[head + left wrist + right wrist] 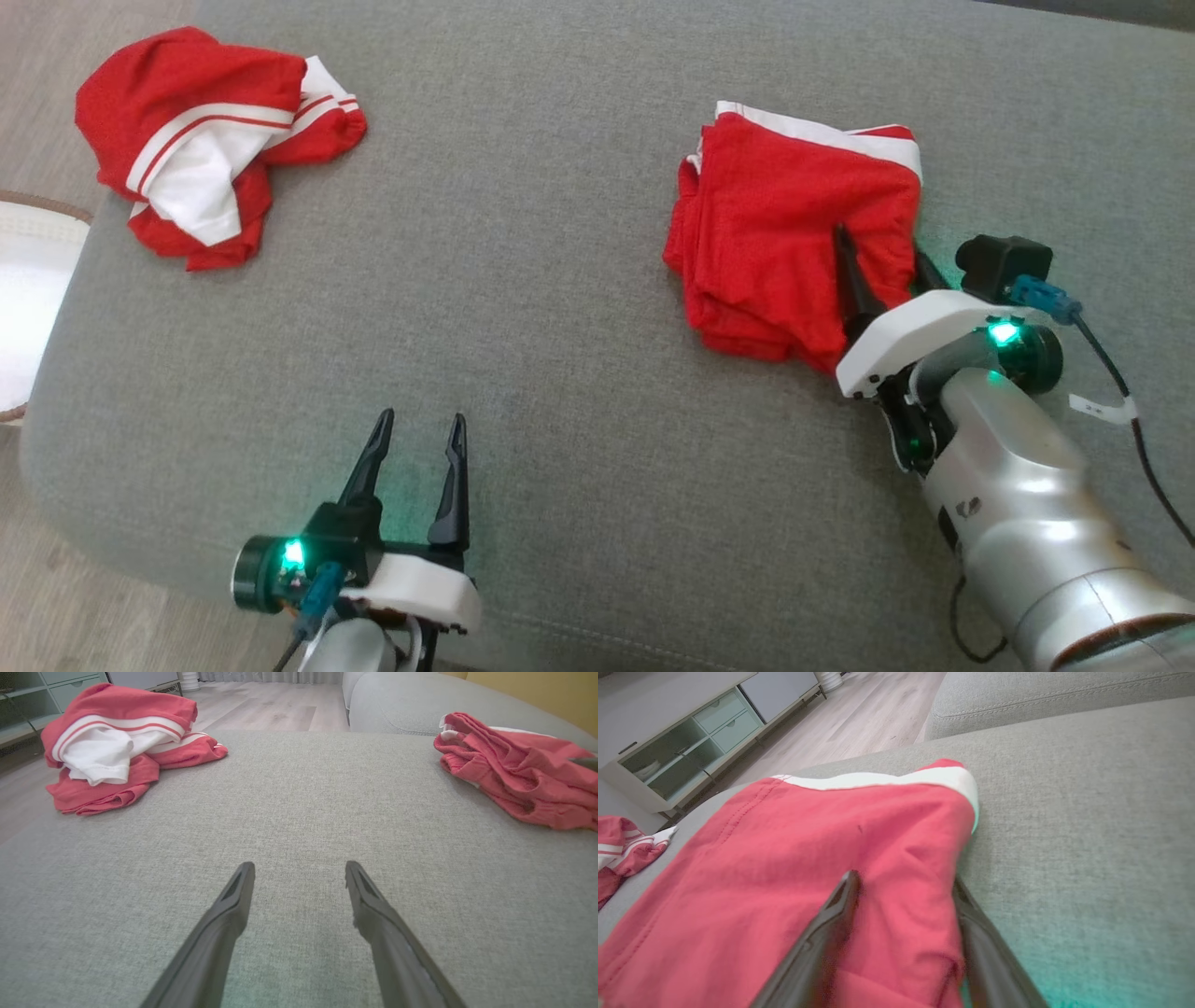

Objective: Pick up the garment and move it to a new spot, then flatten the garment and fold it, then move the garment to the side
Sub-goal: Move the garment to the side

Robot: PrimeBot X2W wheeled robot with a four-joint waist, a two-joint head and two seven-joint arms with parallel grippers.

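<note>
A folded red garment (794,215) with a white band lies on the right of the grey cushion (560,308). My right gripper (879,247) stands open, its two dark fingers straddling the garment's near right corner, one finger lying on top of the cloth and the other along its edge. In the right wrist view red fabric (784,868) fills the gap between the fingers of the right gripper (904,879). My left gripper (422,418) rests open and empty near the cushion's front edge, its fingers (233,905) just above bare cushion. The folded garment (514,774) lies to its far right.
A second, crumpled red-and-white garment (210,140) sits at the cushion's far left corner, near the edge. A white round object (28,299) is on the floor to the left. Another cushion (397,700) adjoins at the far side. A low cabinet (682,751) stands across the wooden floor.
</note>
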